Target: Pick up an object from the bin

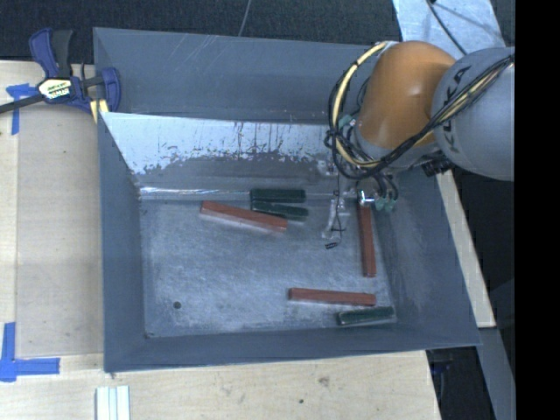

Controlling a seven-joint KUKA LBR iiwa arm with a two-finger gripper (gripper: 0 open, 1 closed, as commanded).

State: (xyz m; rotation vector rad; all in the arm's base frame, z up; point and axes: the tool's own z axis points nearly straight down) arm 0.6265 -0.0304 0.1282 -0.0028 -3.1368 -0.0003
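Bin scuffed grey, brown sticks scattered

The bin is grey, its floor speckled pale and its back wall streaked with dark scratches. The back stick, right-hand stick and front stick are reddish-brown. The back block and front block are dark green. The wrist cover is orange, and its cables are yellow and black.

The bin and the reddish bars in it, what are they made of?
Bin: likely sheet metal, matte grey paint, scratched and worn pale on the back wall and floor. Reddish bars: probably painted wood or plastic; flat, straight-edged, dull brown-red with no shine. I can't tell which.
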